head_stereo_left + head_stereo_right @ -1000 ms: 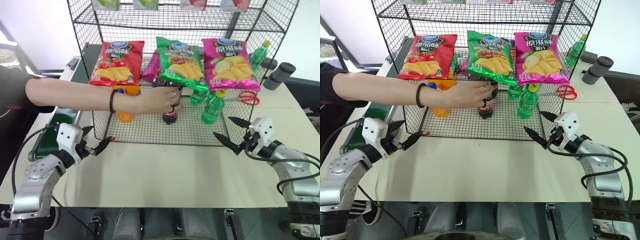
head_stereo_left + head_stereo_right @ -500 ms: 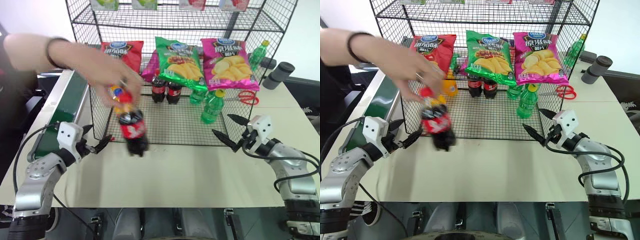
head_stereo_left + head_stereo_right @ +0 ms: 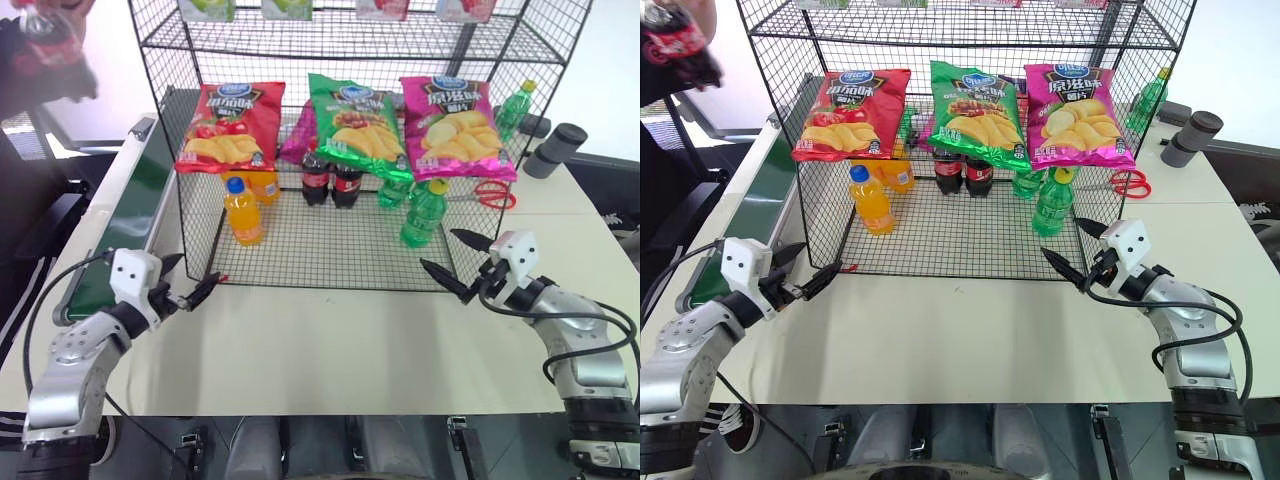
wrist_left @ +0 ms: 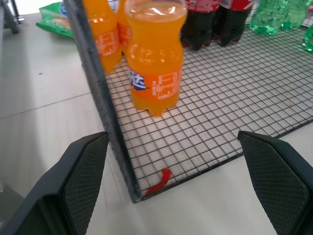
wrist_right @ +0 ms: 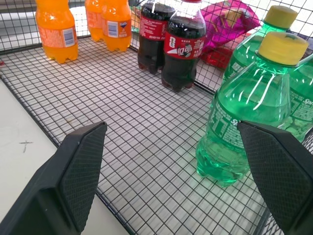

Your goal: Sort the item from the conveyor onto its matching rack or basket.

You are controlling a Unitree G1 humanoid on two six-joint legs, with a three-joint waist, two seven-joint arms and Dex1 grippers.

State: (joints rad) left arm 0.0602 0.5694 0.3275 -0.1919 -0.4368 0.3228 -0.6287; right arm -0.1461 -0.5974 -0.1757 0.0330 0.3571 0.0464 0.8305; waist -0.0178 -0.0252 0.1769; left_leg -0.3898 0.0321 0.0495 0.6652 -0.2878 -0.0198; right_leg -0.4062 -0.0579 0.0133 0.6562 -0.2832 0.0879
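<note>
The cola bottle [image 3: 670,40] for sorting is not on the belt: a person's hand [image 3: 45,25] holds it aloft at the far left, above and beyond the conveyor [image 3: 130,215], so the step in hand is waiting for delivery.

Nearest, both arms hover over the bare desk [image 3: 350,345]. The left end effector [image 3: 195,293] is spread wide and empty just beside the rack's front left corner; the right end effector [image 3: 462,262] is equally wide and empty at the rack's front right.

Beyond them, the rack [image 3: 330,250] has open grid floor ahead of the two cola bottles [image 5: 168,44], between the orange soda [image 4: 154,58] and green bottles [image 5: 244,112].

Next, I judge, the left arm must swing out to the belt once the bottle lands, clearing the rack's corner post.
</note>
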